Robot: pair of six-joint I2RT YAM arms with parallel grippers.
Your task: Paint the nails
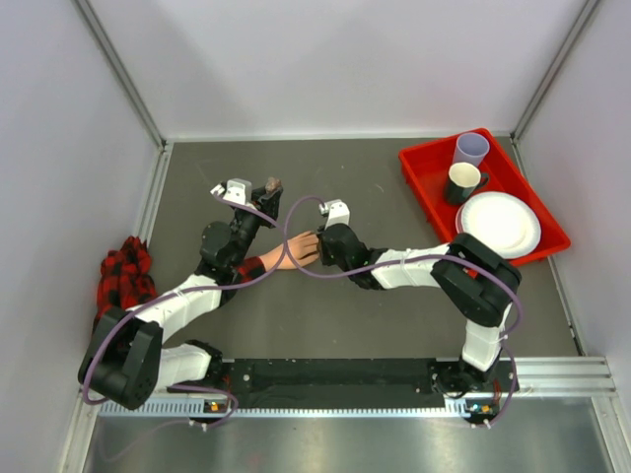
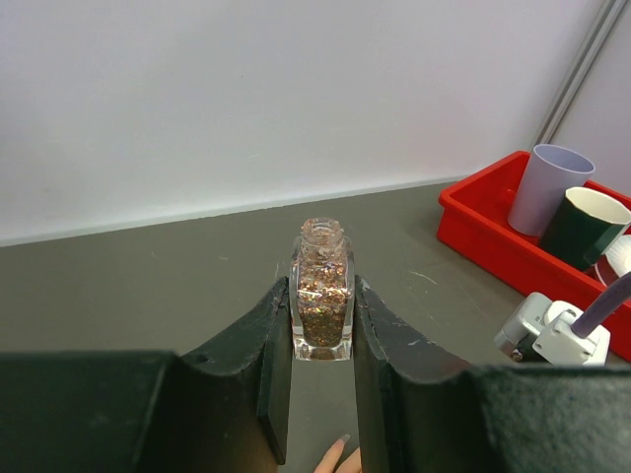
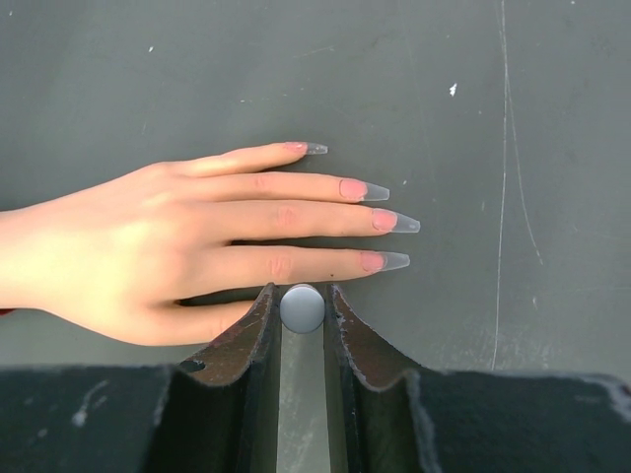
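Observation:
A peach mannequin hand lies flat on the dark table, fingers pointing right, with long clear-tipped nails. My right gripper hovers over the near fingers, shut on a round grey brush cap seen end-on; whatever hangs under the cap is hidden. My left gripper is shut on an uncapped square bottle of copper glitter polish, held upright, with a fingertip showing below it. From above, the left gripper sits behind the hand, and the right gripper is at the fingers.
The red-and-black plaid sleeve bunches at the table's left edge. A red tray at the back right holds a lilac cup, a dark cup and a white plate. White walls enclose the table.

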